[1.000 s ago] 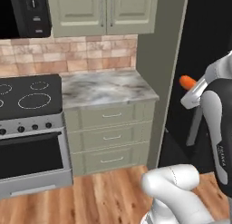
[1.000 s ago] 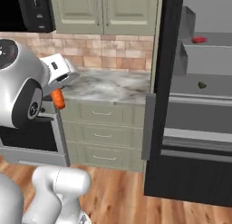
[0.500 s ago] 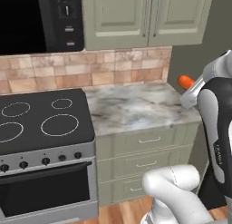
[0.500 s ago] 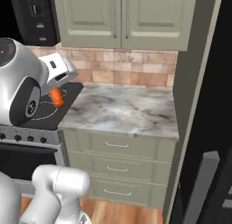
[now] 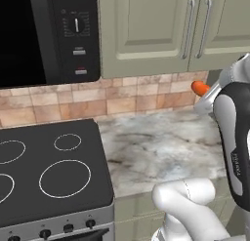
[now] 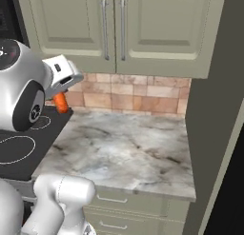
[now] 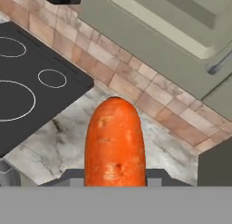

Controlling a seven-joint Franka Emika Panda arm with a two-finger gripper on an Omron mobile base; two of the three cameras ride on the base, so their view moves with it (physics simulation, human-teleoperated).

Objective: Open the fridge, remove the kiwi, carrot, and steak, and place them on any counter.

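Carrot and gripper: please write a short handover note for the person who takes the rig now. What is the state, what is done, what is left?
Gripper: jaws shut on the carrot, held in the air above the counter.
Counter: marbled stone beside the black stovetop, under the green cabinets; nothing of the job lies on it yet.
Done: carrot is out of the fridge and carried to the counter.
Left: lower the carrot onto the stone and let go, well away from the stovetop. Kiwi and steak are not on the counter; they likely must still be fetched and set down too.
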